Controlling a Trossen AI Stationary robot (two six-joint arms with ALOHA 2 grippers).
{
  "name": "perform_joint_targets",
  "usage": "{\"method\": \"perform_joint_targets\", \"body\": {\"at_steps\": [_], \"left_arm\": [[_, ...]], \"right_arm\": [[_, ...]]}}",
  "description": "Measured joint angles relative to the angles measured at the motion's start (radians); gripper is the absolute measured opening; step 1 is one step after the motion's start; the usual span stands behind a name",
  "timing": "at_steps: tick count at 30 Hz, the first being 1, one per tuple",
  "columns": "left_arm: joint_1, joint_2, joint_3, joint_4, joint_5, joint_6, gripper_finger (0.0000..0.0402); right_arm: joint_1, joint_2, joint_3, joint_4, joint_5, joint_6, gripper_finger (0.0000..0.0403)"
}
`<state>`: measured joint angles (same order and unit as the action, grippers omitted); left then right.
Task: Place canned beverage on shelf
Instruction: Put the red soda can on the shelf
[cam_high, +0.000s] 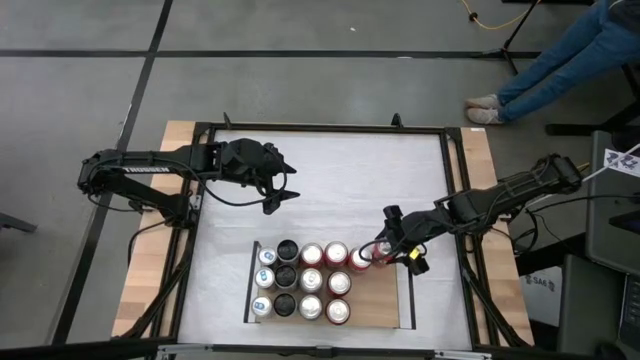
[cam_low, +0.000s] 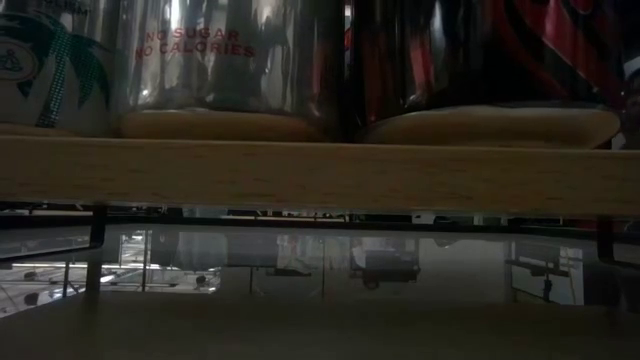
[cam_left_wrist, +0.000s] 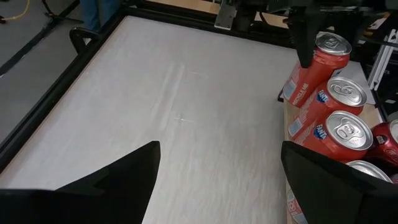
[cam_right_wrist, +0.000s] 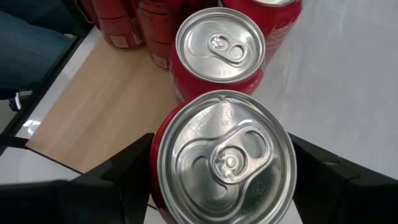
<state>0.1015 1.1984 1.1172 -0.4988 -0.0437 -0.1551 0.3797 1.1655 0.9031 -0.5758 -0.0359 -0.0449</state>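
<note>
The shelf (cam_high: 385, 300) is a light-wood panel with black rails, raised above the white tabletop near its front edge. Several cans (cam_high: 300, 280) stand upright on it in rows. My right gripper (cam_high: 372, 256) is shut on a red can (cam_high: 360, 258) at the right end of the far row, beside another red can (cam_right_wrist: 217, 46). I cannot tell whether the held can's base touches the shelf. My left gripper (cam_high: 280, 198) hangs open over the bare tabletop, left of and beyond the shelf, with nothing between its fingers (cam_left_wrist: 124, 177). My right gripper pinches the red can's side wall (cam_right_wrist: 159, 152) just below the rim, one finger on each side. The fingers (cam_left_wrist: 305, 43) slant down at it from the table's right. The can stands upright in the hold with its silver top (cam_right_wrist: 227, 155) up.
A black frame (cam_high: 200, 200) borders the white tabletop. Bare tabletop (cam_high: 330, 170) lies beyond the shelf. In the low view the shelf's wooden edge (cam_low: 320, 175) fills the frame, with cans on it. A person's legs (cam_high: 560, 55) show beyond the far right corner.
</note>
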Motion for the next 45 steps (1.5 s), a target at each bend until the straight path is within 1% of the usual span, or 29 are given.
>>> {"method": "perform_joint_targets", "body": {"at_steps": [10,15,20,30,38,45], "left_arm": [[0.000,0.000,0.000,0.000,0.000,0.000,0.0326],[0.000,0.000,0.000,0.000,0.000,0.000,0.0326],[0.000,0.000,0.000,0.000,0.000,0.000,0.0326],[0.000,0.000,0.000,0.000,0.000,0.000,0.0326],[0.000,0.000,0.000,0.000,0.000,0.000,0.0326],[0.000,0.000,0.000,0.000,0.000,0.000,0.0326]], "right_arm": [[0.000,-0.006,0.001,-0.002,0.001,-0.010,0.0286],[0.000,-0.006,0.059,-0.091,0.019,-0.015,0.0286],[0.001,-0.006,0.078,-0.114,0.017,0.020,0.0286],[0.001,-0.003,0.078,-0.105,-0.001,0.054,0.0286],[0.001,-0.003,0.079,-0.103,-0.001,0.124,0.0286],[0.001,-0.003,0.079,-0.080,0.000,0.127,0.0286]]}}
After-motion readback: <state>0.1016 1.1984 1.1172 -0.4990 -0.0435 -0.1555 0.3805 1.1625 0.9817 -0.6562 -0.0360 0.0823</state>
